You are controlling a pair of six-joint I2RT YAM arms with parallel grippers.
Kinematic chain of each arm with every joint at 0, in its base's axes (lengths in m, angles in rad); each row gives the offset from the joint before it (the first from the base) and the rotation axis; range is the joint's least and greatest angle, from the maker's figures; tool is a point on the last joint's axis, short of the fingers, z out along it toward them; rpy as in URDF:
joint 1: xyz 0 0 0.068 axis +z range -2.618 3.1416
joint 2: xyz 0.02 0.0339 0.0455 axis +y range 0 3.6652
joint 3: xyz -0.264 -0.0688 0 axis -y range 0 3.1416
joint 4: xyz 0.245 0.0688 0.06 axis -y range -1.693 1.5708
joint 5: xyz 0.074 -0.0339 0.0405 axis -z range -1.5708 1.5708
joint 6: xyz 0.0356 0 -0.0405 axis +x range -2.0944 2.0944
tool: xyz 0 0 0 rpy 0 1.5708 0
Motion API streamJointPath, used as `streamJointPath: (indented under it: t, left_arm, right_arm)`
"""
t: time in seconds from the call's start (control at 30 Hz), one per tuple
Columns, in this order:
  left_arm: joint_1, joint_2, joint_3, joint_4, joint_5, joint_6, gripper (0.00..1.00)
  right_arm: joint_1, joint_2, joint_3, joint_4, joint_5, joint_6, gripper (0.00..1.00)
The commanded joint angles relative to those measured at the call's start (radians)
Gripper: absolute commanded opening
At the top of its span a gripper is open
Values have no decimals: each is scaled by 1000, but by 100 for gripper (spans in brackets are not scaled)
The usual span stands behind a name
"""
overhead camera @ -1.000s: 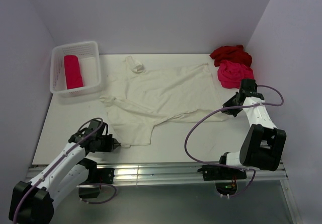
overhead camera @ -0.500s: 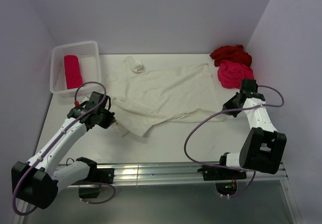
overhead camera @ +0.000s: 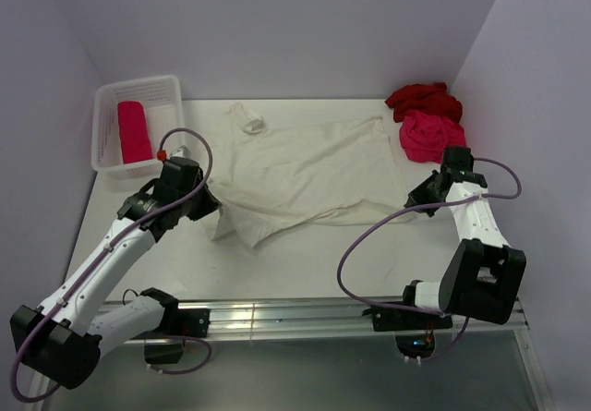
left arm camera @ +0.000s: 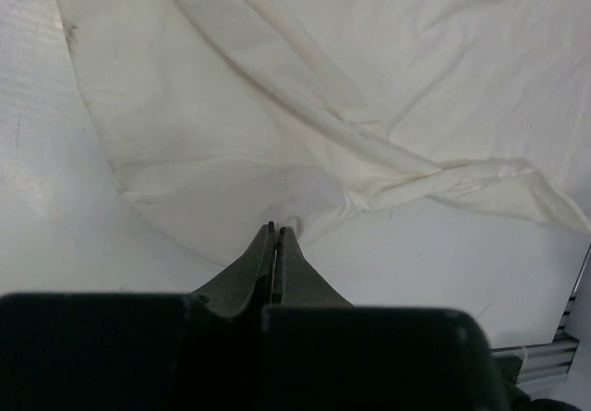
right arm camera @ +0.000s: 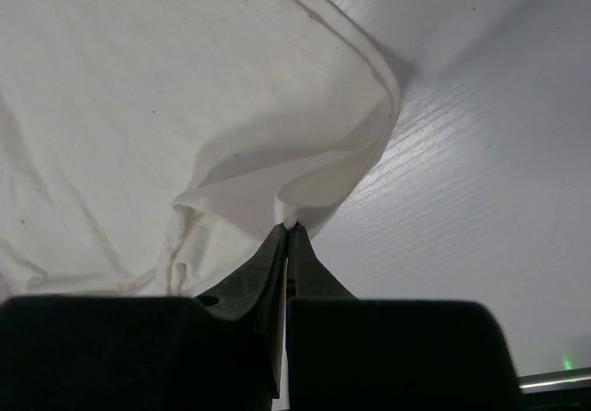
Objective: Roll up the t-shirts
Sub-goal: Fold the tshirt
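The left claw (left arm camera: 275, 231), clamped on the hem of the soft cream-white cloth t-shirt (overhead camera: 305, 166), has dragged that corner inward over the white worktop (overhead camera: 314, 263) while the right claw (right arm camera: 288, 227) stays pinched on its right edge, narrowing it for rolling.

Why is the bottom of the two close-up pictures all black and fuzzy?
Left wrist view: the left tool sits right by the lens, dark and out of focus, while the cream-white t-shirt looks sharper. Right wrist view: same with the right tool, and a shadow falls beside the cloth's fold.
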Motion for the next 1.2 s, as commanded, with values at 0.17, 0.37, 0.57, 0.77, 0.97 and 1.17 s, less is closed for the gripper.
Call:
streamJointPath:
  t: [0.17, 0.37, 0.57, 0.77, 0.97, 1.17]
  left_arm:
    - [-4, 49, 134, 79, 43, 221, 0]
    - [-5, 108, 221, 41, 22, 258, 0]
    - [-5, 60, 231, -26, 65, 246, 0]
    - [-5, -40, 222, -115, 98, 229, 0]
    - [-17, -162, 214, -207, 135, 209, 0]
    - [-31, -270, 179, -283, 180, 172, 0]
  right_arm:
    - [-4, -1, 60, -19, -7, 19, 0]
    - [-5, 52, 153, -53, -6, 22, 0]
    - [-4, -9, 160, -131, -1, -10, 0]
    - [-4, -119, 19, -152, -23, -44, 0]
    - [-4, -274, -104, -177, -16, -56, 0]
    - [-4, -400, -178, -212, -7, -65, 0]
